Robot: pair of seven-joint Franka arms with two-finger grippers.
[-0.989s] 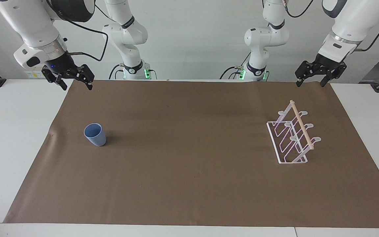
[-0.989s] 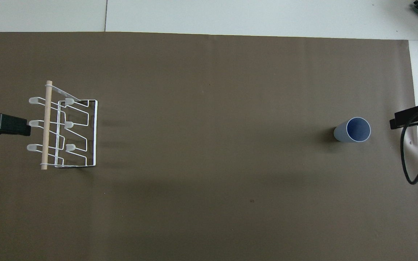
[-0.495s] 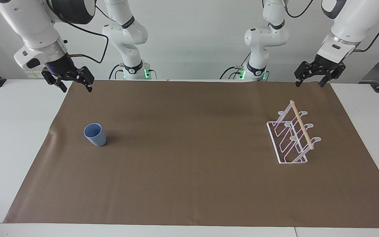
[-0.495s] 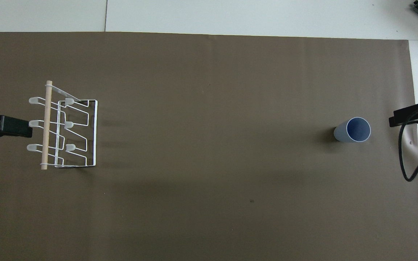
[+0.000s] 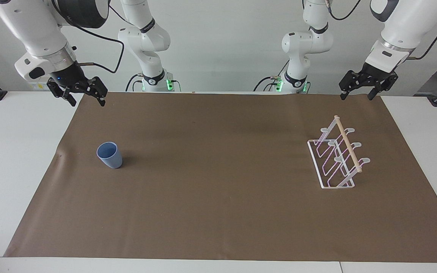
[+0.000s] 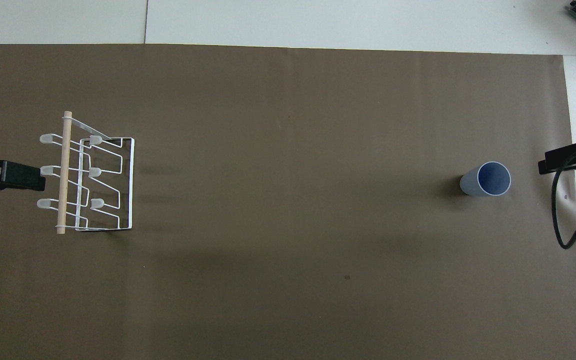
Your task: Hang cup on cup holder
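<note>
The light blue cup (image 5: 109, 154) stands upright, mouth up, on the brown mat toward the right arm's end; it also shows in the overhead view (image 6: 488, 179). The white wire cup holder (image 5: 336, 158) with its wooden dowel stands toward the left arm's end, with nothing on its prongs (image 6: 88, 172). My right gripper (image 5: 88, 101) hangs open and empty in the air over the mat's corner by the robots, apart from the cup. My left gripper (image 5: 356, 97) hangs open and empty over the mat's other corner by the robots, apart from the holder.
A brown mat (image 5: 218, 197) covers most of the white table (image 5: 10, 151). A black cable (image 6: 565, 220) loops down from the right arm beside the cup. The arms' bases (image 5: 154, 81) stand at the table's edge.
Both grippers have shifted only slightly in the air; the right one has moved a little sideways. The cup and the cup holder have not moved.
</note>
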